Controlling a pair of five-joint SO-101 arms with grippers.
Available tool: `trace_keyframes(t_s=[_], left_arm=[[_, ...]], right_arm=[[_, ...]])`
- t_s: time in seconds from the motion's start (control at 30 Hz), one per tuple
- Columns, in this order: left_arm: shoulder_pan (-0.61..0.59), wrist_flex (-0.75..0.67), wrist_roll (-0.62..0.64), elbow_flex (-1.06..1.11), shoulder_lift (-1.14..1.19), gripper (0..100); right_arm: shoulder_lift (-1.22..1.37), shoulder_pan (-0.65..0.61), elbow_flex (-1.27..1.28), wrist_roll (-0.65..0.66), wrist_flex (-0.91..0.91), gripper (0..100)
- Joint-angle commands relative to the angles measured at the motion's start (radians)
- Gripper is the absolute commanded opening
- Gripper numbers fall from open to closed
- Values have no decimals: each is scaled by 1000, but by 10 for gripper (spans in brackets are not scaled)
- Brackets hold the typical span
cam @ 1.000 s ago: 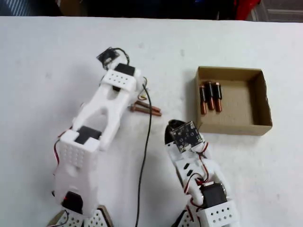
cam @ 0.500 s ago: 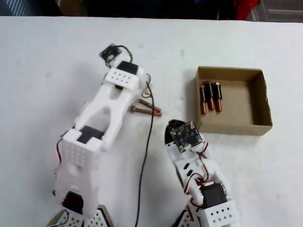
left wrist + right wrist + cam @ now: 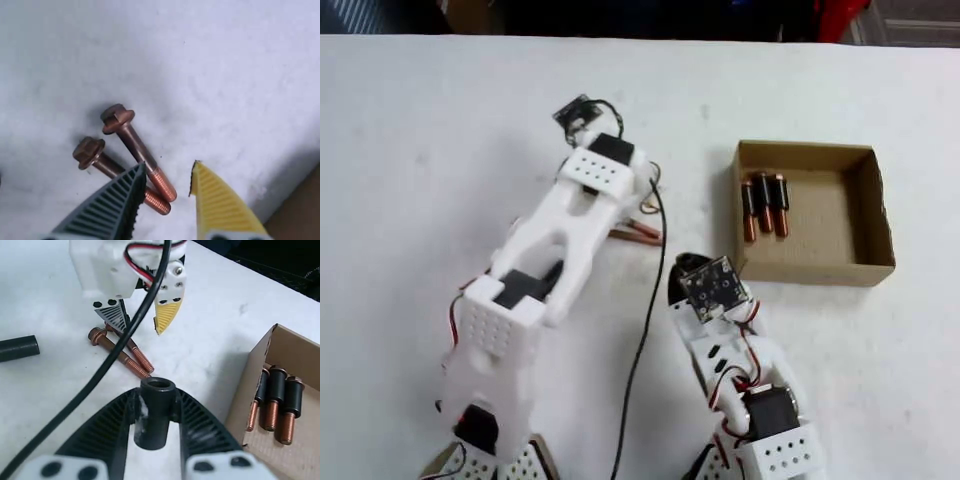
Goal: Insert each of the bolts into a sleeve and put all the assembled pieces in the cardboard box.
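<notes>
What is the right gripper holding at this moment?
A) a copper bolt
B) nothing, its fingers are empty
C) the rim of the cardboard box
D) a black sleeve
D: in the right wrist view the right gripper is shut on a black sleeve that stands upright between its fingers, while the two loose bolts lie on the table.

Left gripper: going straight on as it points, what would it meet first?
The left gripper would likely meet the threaded end of a bolt by its grey finger, then the table; depth unclear.
</notes>
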Motion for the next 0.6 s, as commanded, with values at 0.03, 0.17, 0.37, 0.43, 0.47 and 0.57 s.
trace_keyframes(t_s=[0.03, 0.17, 0.37, 0.43, 0.47, 0.57], left_arm=[[2, 2, 14, -44, -5, 169], [4, 2, 15, -44, -5, 169], [-2, 0, 15, -51, 70, 169], [-5, 0, 15, -52, 85, 169], [-12, 0, 15, -54, 85, 169], [-24, 3, 15, -66, 87, 169]], right_arm=[[-16, 10, 8, 11, -5, 16], [-18, 10, 8, 11, 1, 16], [-22, 10, 8, 11, 13, 16], [-22, 10, 8, 11, 13, 16], [-22, 10, 8, 11, 13, 16], [-22, 10, 8, 11, 13, 16]])
